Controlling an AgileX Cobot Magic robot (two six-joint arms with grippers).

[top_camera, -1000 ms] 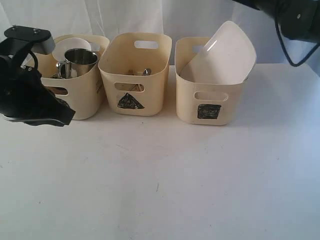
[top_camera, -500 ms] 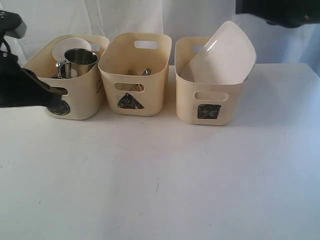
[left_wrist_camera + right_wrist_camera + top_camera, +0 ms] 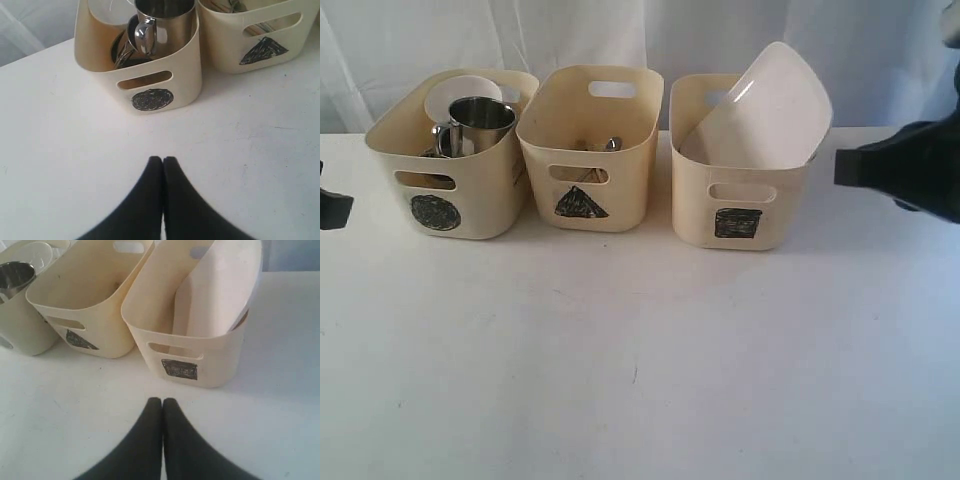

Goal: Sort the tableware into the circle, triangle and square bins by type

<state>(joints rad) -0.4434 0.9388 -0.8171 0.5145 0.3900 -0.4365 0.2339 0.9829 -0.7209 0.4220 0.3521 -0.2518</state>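
**Lighting and picture quality**

Brightly, evenly lit. Throws soft shadows onto the table (image 3: 640,380) beside the bins (image 3: 620,180). Glints on the steel mug (image 3: 170,25); washes out the white plate (image 3: 770,100). Softens left gripper (image 3: 162,159) and right gripper (image 3: 162,400) close up.

White table (image 3: 640,380); three cream bins (image 3: 620,190)

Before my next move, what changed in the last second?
The left hand pulled back leftward from the cream circle-marked bin; the right hand dropped from the top to beside the cream square-marked bin. Nothing visibly grabbed or released. Both bins, steel mug, white rounded-square plate unchanged.
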